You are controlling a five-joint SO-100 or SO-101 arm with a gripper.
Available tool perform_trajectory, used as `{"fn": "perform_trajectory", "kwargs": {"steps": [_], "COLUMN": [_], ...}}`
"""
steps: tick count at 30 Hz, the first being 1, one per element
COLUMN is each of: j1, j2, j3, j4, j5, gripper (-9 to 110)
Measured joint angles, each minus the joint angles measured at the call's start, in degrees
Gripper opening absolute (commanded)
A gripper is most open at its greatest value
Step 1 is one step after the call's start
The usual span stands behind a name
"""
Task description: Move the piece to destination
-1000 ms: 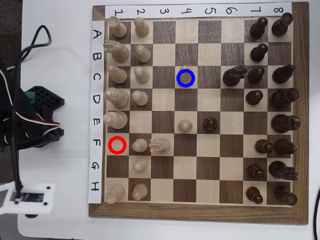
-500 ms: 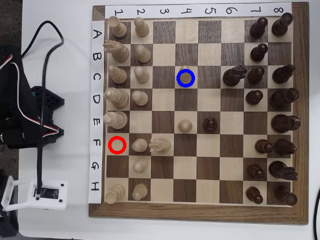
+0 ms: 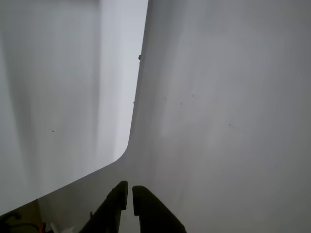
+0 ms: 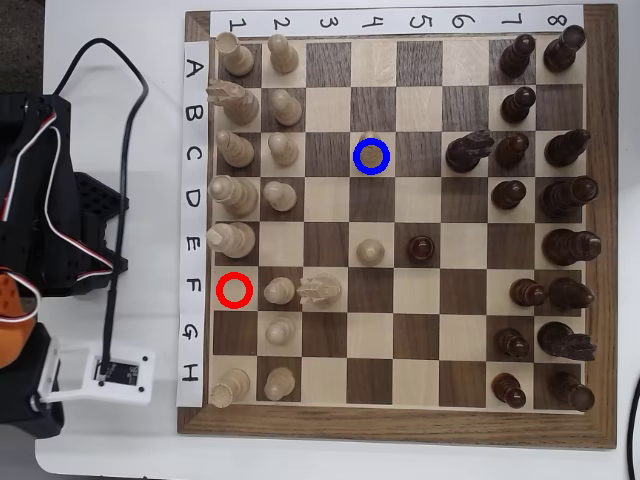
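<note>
Piece point(image 4: 372, 152) stands inside the blue ring point(image 4: 372, 157), well apart from the pressed-together hand point(image 3: 128, 194).

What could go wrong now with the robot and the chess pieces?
1. The arm sits right beside the board's left edge. A sweep towards the board could topple the tall pale pieces in column 1.
2. The black cable loops loose near that edge and might snag.
3. The wrist view shows the shut fingers, white table and a grey surface beyond it, so it cannot check that the piece stands properly inside the blue ring.
</note>
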Motion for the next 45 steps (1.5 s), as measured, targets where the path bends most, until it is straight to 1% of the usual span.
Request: {"fn": "perform_trajectory", "kwargs": {"steps": [7, 11, 17, 26, 33, 37, 41, 45], "j1": [0.0, 0.8, 0.8, 2.2, 2.5, 1.8, 3.1, 4.0], "j2": [6.6, 7.7, 7.8, 7.8, 7.8, 7.8, 7.8, 7.8], "j3": [7.6, 10.2, 11.4, 11.6, 12.0, 13.2, 15.4, 15.4], "j4": [0.4, 2.9, 6.0, 6.1, 5.9, 4.0, -2.1, -3.0], "j5": [-0.3, -0.4, 0.0, 0.6, 5.1, 6.2, 4.3, 4.0], "gripper": [0, 0, 0, 0, 0, 0, 0, 0]}}
